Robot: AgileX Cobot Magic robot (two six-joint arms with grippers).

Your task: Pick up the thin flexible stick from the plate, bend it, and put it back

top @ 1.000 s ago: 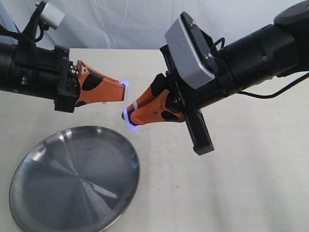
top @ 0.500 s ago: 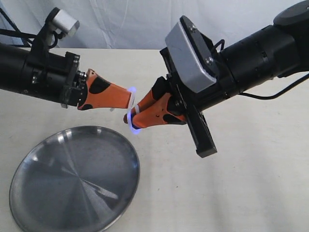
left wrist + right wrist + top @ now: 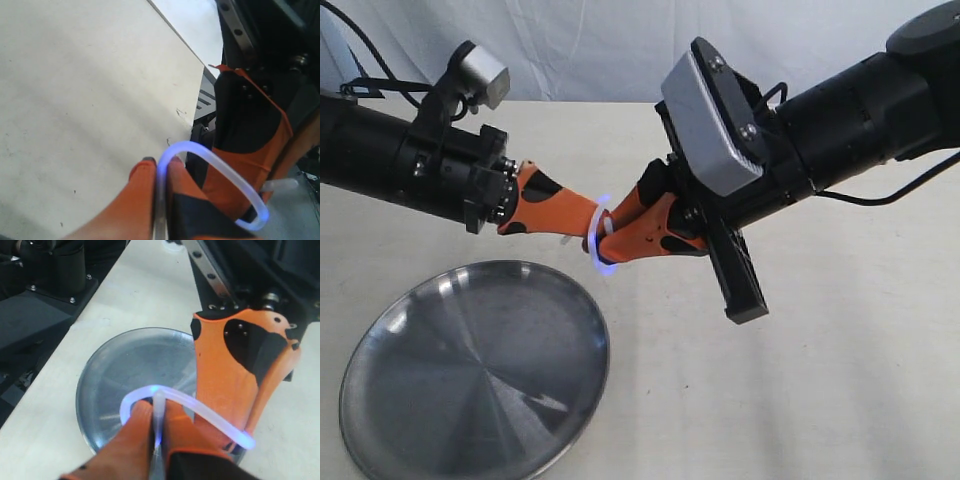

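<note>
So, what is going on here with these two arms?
The left gripper and the right gripper each pinch one end of the thin flexible stick in the air. Their tips are close together, so the stick is bent into a tight, blue-glowing loop. The plate lies on the table below them.

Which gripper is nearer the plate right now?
Left, slightly. The left gripper hangs above the rim of the plate; the right gripper meets it tip to tip, reaching in from beyond.

A matte cream table (image 3: 840, 390) fills the scene, and a creased pale white sheet (image 3: 580, 45) hangs behind its far edge.
</note>
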